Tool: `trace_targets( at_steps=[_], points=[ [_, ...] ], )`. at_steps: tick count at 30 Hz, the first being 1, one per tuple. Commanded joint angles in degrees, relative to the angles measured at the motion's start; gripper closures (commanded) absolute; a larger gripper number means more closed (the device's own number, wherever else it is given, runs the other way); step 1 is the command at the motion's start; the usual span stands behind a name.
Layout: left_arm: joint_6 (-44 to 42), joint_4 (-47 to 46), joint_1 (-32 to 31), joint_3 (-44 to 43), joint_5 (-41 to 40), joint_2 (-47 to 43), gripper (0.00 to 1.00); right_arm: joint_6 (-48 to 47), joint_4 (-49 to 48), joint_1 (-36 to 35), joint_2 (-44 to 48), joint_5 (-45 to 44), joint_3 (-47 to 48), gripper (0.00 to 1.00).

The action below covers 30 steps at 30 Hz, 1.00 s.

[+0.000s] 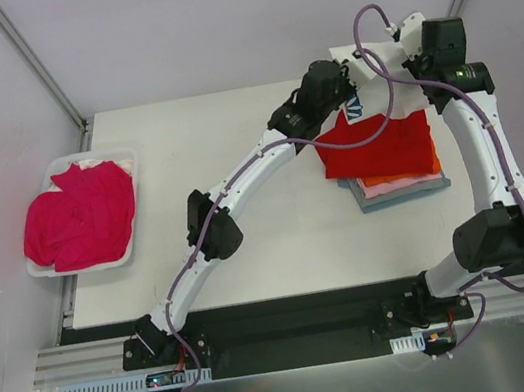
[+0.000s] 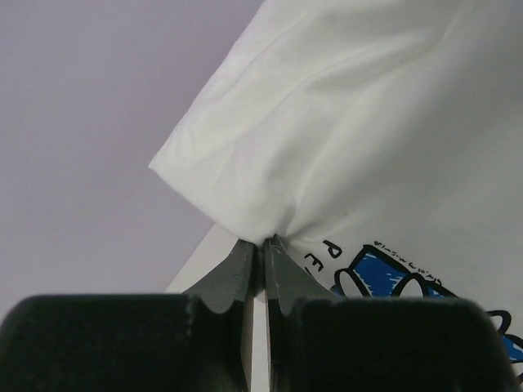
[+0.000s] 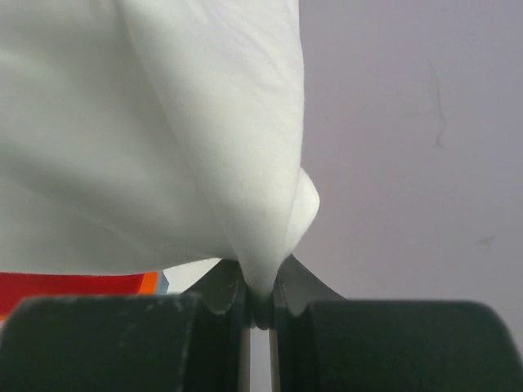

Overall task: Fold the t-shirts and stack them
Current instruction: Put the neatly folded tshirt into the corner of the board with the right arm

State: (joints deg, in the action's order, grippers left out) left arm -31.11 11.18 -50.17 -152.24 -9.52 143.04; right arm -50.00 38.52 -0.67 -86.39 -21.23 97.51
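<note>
The white t-shirt [image 1: 404, 79] with blue print and dark lettering hangs between both grippers over the back of a folded stack. My left gripper [image 1: 348, 79] is shut on one pinched corner of it [image 2: 263, 241]; the cloth [image 2: 368, 122] fills the right side of that view. My right gripper [image 1: 399, 38] is shut on another pinched fold [image 3: 260, 286] of the white cloth [image 3: 122, 122]. The stack has a red t-shirt [image 1: 380, 145] on top, then orange [image 1: 431, 162], pink [image 1: 393, 187] and light-blue [image 1: 409, 194] ones. A magenta t-shirt [image 1: 77, 213] lies crumpled at the left.
The magenta t-shirt lies in a white tray [image 1: 133, 158] at the table's left edge. Metal frame posts [image 1: 36, 63] stand at the back corners. The left arm [image 1: 238, 175] stretches diagonally across the table's middle.
</note>
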Motion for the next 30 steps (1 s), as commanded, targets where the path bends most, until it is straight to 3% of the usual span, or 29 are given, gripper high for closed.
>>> trace_targets(
  at_steps=[1, 8, 15, 21, 27, 30],
  points=[
    [-2.3, -8.5, -0.3, -2.0, 0.8, 3.0, 1.00, 1.3, -7.2, 0.2, -0.6, 0.7, -1.4, 0.99],
    [-1.1, -5.7, -1.4, 5.1, 0.3, 4.0, 1.00, 1.7, -10.5, 0.4, 2.6, 3.6, -16.3, 0.99],
    [2.6, 1.4, -3.4, 15.7, 2.9, -1.5, 1.00, 2.9, -3.8, 0.5, 8.2, 6.6, -25.9, 0.99],
    [2.3, 2.7, -6.0, 26.5, 4.5, -9.9, 1.00, 3.2, 0.1, 0.6, 11.2, 6.3, -27.8, 0.99],
    [1.8, 3.1, -6.5, 29.1, 4.2, -12.2, 1.00, 2.8, 1.5, 0.6, 11.0, 4.9, -27.5, 0.99],
    [0.9, 3.1, -6.5, 30.7, 4.2, -13.5, 1.00, 2.4, 1.6, 0.6, 10.4, 3.7, -27.6, 0.94]
  ],
)
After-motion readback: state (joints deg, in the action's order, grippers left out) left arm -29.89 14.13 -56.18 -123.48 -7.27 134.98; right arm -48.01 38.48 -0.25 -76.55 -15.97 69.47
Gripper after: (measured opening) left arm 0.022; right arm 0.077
